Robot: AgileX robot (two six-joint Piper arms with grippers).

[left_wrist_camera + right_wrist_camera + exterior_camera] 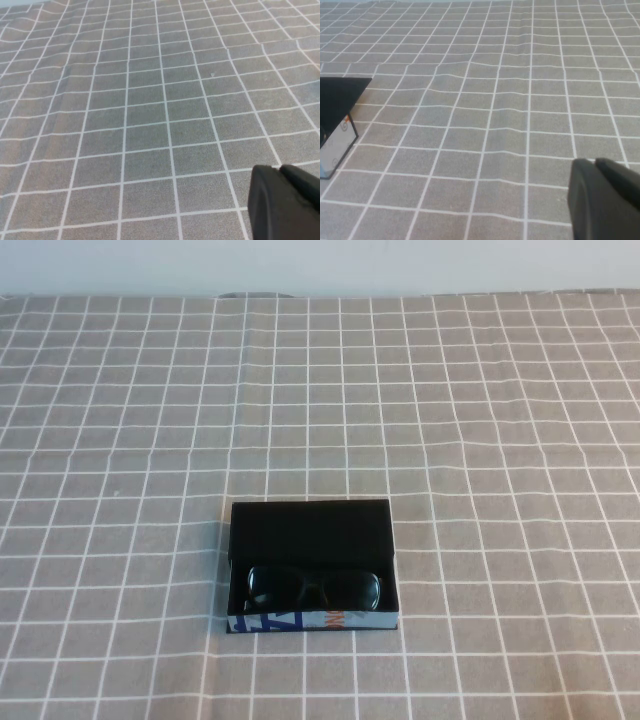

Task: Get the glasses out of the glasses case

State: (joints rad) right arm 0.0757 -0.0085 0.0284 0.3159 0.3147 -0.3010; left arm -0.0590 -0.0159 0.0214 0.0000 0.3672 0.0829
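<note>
The black glasses case (310,530) lies open on the checked cloth, near the front middle in the high view, lid flat toward the back. The black-framed glasses (313,589) lie inside it, behind the front edge printed in blue, white and orange (300,621). A corner of the case (337,115) shows in the right wrist view. My left gripper (280,170) is shut and empty above bare cloth. My right gripper (595,162) is shut and empty, well to the right of the case. Neither arm shows in the high view.
A grey cloth with a white grid (480,440) covers the whole table. It has low wrinkles (485,75). A pale wall runs along the far edge (320,265).
</note>
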